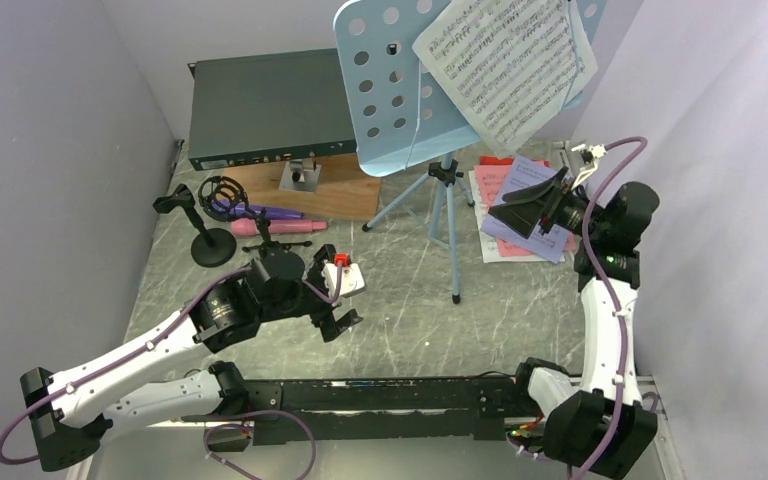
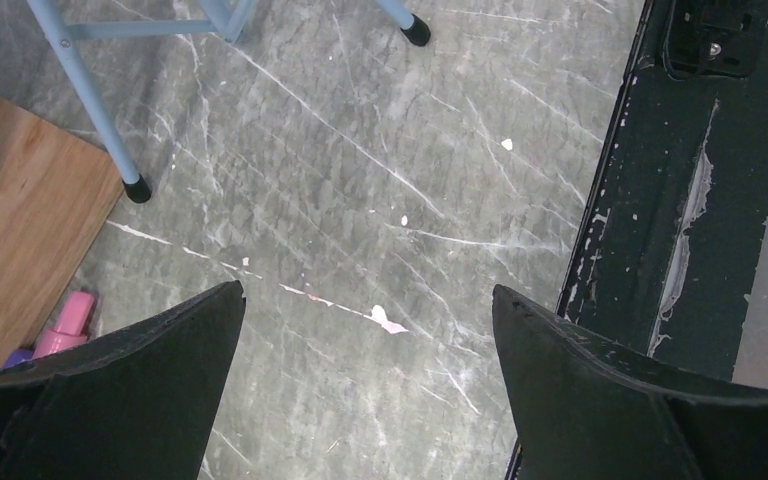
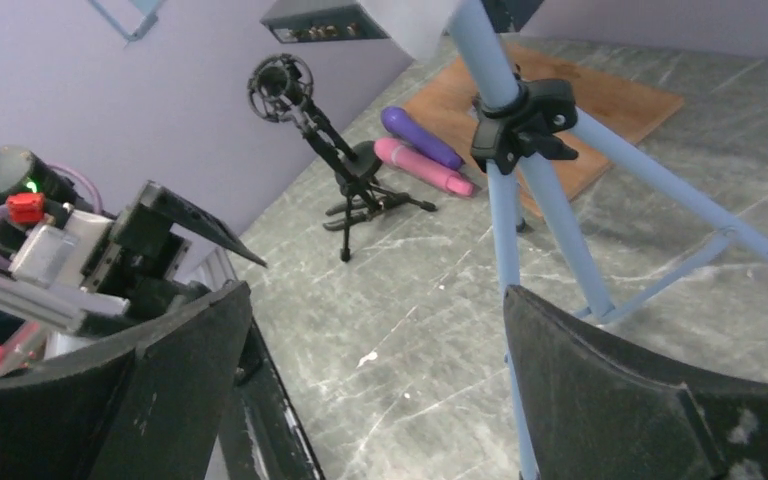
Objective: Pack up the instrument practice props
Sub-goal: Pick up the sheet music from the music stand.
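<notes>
The light-blue perforated music tripod [image 1: 392, 95] stands mid-table with a white music sheet [image 1: 505, 65] on its desk. Lavender and red sheets [image 1: 515, 180] lie on the table at the right. My right gripper [image 1: 530, 205] hovers open over them, empty [image 3: 375, 290], beside the tripod's legs [image 3: 505, 210]. The purple microphone [image 1: 265, 212] and pink microphone [image 1: 278, 227] lie at the left behind a round-base holder [image 1: 211, 246] and a tripod holder [image 3: 345, 170]. My left gripper [image 1: 340, 292] is open over bare table [image 2: 368, 292], right of the microphones.
A dark green rack box [image 1: 270, 108] sits at the back left with a brown wooden board [image 1: 335, 190] in front of it. Walls close in on the left and right. The black arm-base rail [image 2: 680, 200] runs along the near edge.
</notes>
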`<state>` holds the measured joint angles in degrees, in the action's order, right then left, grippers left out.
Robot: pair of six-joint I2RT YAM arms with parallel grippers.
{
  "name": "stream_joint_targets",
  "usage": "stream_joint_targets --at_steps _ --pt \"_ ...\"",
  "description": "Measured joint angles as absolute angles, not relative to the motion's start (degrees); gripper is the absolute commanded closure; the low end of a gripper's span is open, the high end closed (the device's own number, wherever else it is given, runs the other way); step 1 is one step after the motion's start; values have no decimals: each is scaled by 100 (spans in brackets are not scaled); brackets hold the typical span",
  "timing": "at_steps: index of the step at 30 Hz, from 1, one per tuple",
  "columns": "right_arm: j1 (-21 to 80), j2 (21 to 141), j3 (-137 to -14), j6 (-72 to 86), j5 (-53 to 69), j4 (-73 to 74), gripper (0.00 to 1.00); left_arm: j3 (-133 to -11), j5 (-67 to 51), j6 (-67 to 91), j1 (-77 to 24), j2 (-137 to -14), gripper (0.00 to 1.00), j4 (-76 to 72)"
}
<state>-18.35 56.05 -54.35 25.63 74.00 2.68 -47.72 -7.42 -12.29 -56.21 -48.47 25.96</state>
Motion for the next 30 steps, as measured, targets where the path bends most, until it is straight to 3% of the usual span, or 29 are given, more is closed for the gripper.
stream_joint_targets --at_steps 6,11,17,30 --pt "-2008 5841 -3682 6034 6705 -4560 0 -4772 -781 -1227 -5583 -4847 0 2593" --pt "-2062 6355 -3472 7395 5981 -6571 1 -4775 -797 -1227 -5557 -4849 0 2593" --pt "-1846 6882 -3970 8154 5443 -7741 1 -4779 -823 -1227 -5524 -4862 1 2593" --pt "-1409 7452 -4506 8770 5116 -7872 4 -4788 -963 -1162 -5417 -4934 1 2589"
